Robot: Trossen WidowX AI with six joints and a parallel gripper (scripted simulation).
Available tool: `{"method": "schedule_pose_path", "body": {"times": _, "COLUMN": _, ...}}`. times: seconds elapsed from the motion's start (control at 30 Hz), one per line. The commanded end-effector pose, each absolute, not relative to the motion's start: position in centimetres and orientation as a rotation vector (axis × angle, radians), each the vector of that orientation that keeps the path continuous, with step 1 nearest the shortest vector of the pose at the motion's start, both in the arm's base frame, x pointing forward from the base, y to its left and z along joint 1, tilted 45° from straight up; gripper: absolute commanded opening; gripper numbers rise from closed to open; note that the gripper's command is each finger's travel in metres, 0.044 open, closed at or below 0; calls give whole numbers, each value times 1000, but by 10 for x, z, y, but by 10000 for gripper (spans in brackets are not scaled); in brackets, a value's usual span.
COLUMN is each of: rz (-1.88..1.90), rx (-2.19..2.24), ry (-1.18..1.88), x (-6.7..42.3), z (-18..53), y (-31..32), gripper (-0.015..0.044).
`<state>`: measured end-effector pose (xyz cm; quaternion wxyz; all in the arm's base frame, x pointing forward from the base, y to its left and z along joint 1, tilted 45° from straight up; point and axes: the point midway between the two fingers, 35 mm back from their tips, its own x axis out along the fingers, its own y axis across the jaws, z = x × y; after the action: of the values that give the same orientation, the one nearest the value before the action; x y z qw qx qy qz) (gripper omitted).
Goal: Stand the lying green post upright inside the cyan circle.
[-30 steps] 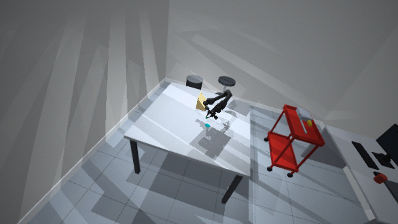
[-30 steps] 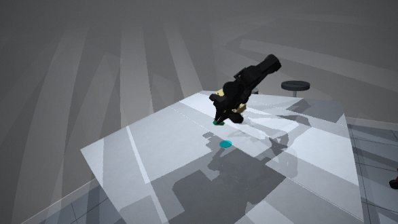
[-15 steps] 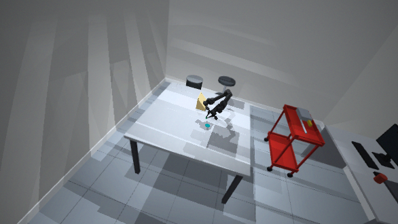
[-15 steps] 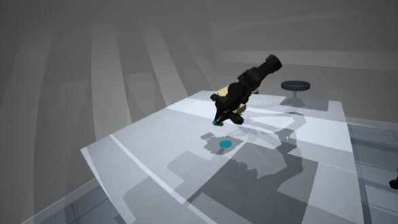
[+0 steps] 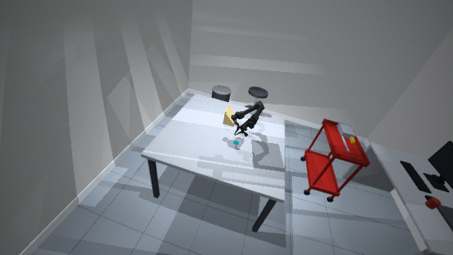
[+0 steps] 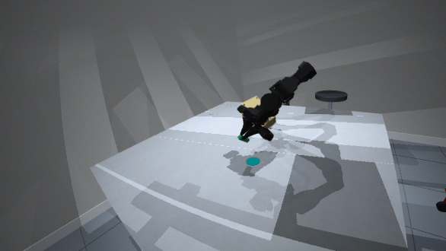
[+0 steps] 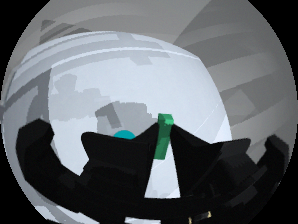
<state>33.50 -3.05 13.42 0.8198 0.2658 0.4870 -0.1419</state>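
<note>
The green post [image 5: 235, 134] [image 6: 243, 139] [image 7: 163, 140] is between the fingertips of my gripper [image 6: 242, 136] [image 7: 164, 129], which is shut on it. In the exterior view the post is held above the table, nearer to lying than upright, with one end tilted a little lower. The flat cyan circle [image 5: 236, 143] [image 6: 253, 161] [image 7: 124, 134] lies on the table, apart from the post. It is nearer the camera than the post in the top and exterior views, and left of the post in the wrist view, where the left finger partly hides it.
The white table [image 5: 182, 143] [image 6: 152, 163] bears a pale yellow block [image 5: 228, 117] [image 6: 251, 101] behind the gripper, partly hidden by the arm. Shadows of the arm fall around the circle. A red cart [image 5: 322, 174] and dark round stools stand off the table.
</note>
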Motion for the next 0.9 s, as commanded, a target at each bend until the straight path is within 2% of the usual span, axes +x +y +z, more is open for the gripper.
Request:
{"method": "schedule_pose_path", "body": {"times": 0.0, "rz": -315, "rx": 566, "ry": 1018, "x": 334, "z": 133, "y": -29, "gripper": 23}}
{"method": "schedule_pose_path", "body": {"times": 0.87, "rz": -382, "rx": 567, "ry": 845, "x": 334, "z": 139, "y": -28, "gripper": 23}}
